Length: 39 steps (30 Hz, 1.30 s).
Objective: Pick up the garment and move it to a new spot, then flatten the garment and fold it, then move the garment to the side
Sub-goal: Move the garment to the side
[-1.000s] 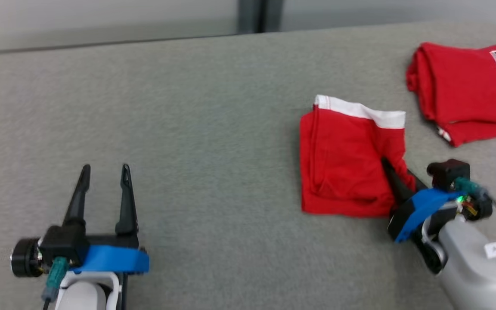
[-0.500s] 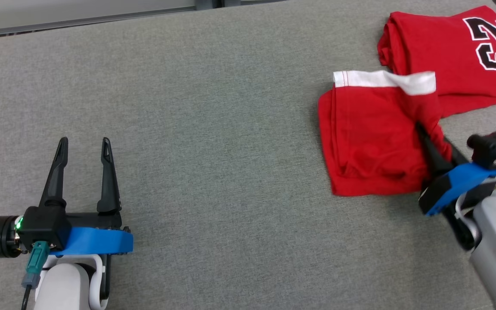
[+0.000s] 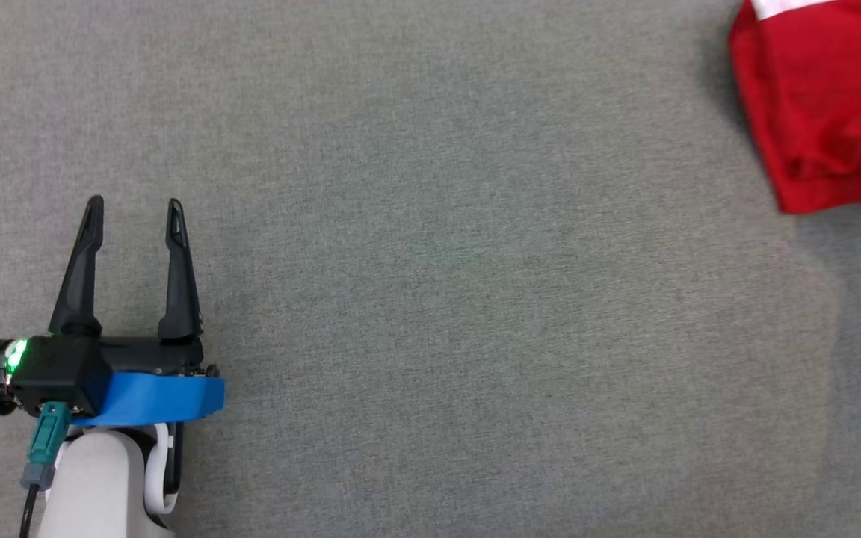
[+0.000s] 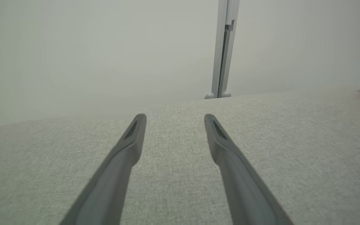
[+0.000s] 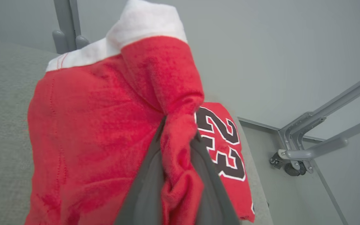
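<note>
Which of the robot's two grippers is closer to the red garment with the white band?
The right gripper: its jaws are shut on a bunched fold of the red garment. The left gripper is open, far off across the grey surface, touching no cloth.

Tabletop (image 3: 438, 261): grey woven cloth, matt, fine grain. Garment (image 5: 83, 125): red knit cloth, fuzzy, white cloth band. Jersey (image 5: 230, 162): red cloth, smooth printed 23. Left gripper (image 3: 134, 202) fingers: dark matt plastic. Frame tubes (image 5: 317, 153): grey metal, smooth.
</note>
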Motion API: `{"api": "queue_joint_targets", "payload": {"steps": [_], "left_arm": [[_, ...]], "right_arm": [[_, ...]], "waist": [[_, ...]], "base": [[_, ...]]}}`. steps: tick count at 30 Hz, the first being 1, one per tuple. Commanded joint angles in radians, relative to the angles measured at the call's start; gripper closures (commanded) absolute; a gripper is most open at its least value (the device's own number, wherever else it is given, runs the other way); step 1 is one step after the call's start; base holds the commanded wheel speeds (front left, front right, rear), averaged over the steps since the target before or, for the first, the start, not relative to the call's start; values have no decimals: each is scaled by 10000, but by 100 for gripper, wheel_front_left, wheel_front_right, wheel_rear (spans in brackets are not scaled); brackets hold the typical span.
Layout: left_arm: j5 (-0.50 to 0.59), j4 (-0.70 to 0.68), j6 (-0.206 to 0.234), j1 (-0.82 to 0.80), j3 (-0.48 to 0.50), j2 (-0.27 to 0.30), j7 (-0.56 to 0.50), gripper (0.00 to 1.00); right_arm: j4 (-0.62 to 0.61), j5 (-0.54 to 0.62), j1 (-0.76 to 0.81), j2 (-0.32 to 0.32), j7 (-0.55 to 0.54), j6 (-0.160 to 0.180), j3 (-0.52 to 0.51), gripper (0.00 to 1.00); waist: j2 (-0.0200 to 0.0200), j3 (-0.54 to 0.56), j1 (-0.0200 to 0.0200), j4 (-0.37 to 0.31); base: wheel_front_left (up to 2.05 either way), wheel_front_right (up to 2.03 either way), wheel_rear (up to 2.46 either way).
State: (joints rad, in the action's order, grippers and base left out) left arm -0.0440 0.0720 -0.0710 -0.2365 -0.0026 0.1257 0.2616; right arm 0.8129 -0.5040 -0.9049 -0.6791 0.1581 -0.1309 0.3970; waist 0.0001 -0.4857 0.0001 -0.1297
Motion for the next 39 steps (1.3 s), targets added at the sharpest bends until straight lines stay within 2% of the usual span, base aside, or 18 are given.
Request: {"api": "queue_joint_targets", "payload": {"steps": [1, 6, 14, 15, 16, 19, 25, 29, 32, 39], "left_arm": [[22, -88, -31, -267, 23, 101, 47, 0], [90, -337, -15, -470, -48, 160, 47, 0], [76, -567, 43, -488, -69, 243, 47, 0], [83, -573, 60, -493, -76, 248, 47, 0], [84, -574, 62, -498, -85, 247, 47, 0], [61, -511, 108, -504, -82, 251, 47, 0], [-94, -374, 173, -272, 7, 178, 47, 0], [-190, -261, 262, -5, 83, 106, 47, 0], [-266, -189, 316, 273, 147, 61, 47, 0], [-441, 22, 416, 1101, 407, -69, 47, 0]], "right_arm": [[85, -208, -289, -200, -89, 3, 35, 100], [816, -407, -1089, -1163, -409, 3, 237, 100], [1991, -69, -1920, -1008, -423, 6, 346, 100], [2162, 68, -2045, -971, -335, 6, 340, 74], [2311, 158, -2137, -904, -243, 6, 333, 0], [2787, 384, -2346, -758, 134, 6, 242, 0], [3784, 1300, -2885, -880, 873, 6, -167, 0], [3783, 1569, -2808, -500, 1047, 3, -404, 0], [3057, 1642, -2447, -207, 1077, 4, -674, 0], [362, 1904, -502, 1016, 1078, 3, -1596, 0]], "waist": [[-1, -204, -1, 168], [-1, -499, -1, 384], [-1, -747, -1, 499], [-1, -769, -1, 506], [-1, -777, -1, 517], [-1, -705, -1, 554], [-1, -230, -1, 580], [-1, 342, -1, 552], [-1, 847, -1, 504], [-1, 2136, -1, 485]], "base": [[0, 0, 0], [0, 0, 0], [0, 0, 0], [0, 0, 0], [0, 0, 0], [0, 0, 0], [0, 0, 0], [0, 0, 0], [0, 0, 0], [0, 0, 0]]}}
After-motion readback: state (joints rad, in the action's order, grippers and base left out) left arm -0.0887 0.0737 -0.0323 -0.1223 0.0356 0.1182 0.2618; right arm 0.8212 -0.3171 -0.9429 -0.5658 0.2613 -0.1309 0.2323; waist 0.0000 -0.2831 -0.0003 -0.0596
